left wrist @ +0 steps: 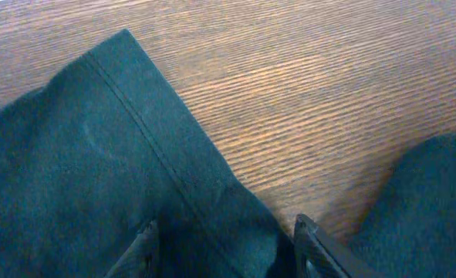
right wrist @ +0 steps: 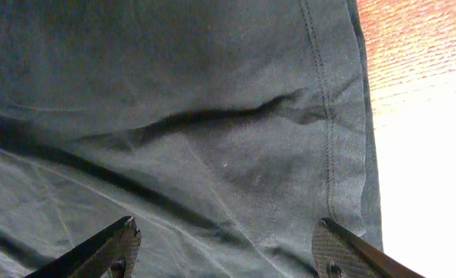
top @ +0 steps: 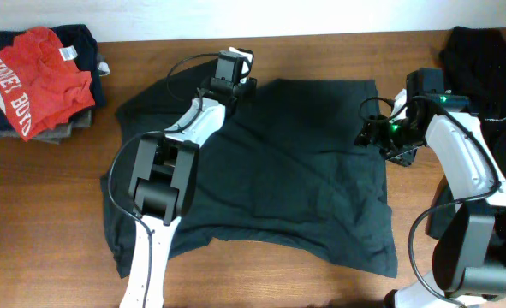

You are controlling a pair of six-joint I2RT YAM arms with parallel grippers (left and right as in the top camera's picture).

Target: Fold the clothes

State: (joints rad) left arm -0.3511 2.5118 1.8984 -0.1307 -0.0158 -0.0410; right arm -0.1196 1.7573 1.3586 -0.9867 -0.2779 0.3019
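Overhead view, working outward from the arm bases: the dark green T-shirt (top: 304,180) lies spread and creased across the middle of the wooden surface (top: 47,222), its near edge wavy between the two arms; farther out, the right end effector (top: 377,135) sits at the shirt's right edge, and the left end effector (top: 234,75) sits at the middle of its far edge; beyond them, at the far left of the surface, a red T-shirt (top: 34,81) with white lettering lies crumpled on a pile of dark and grey garments (top: 81,43), well apart from the spread shirt; at the far right a black garment (top: 484,60) lies heaped behind the right arm.

Left wrist view: the fingers (left wrist: 146,247) stand apart, released, with the shirt's cloth under and between them and nothing pinched; ahead, a stitched hem runs up to a corner, with bare wood beyond it.

Right wrist view: the fingers (right wrist: 104,247) are spread wide, released, over wrinkled green cloth; a stitched hem runs along the right side, with the surface just past it.
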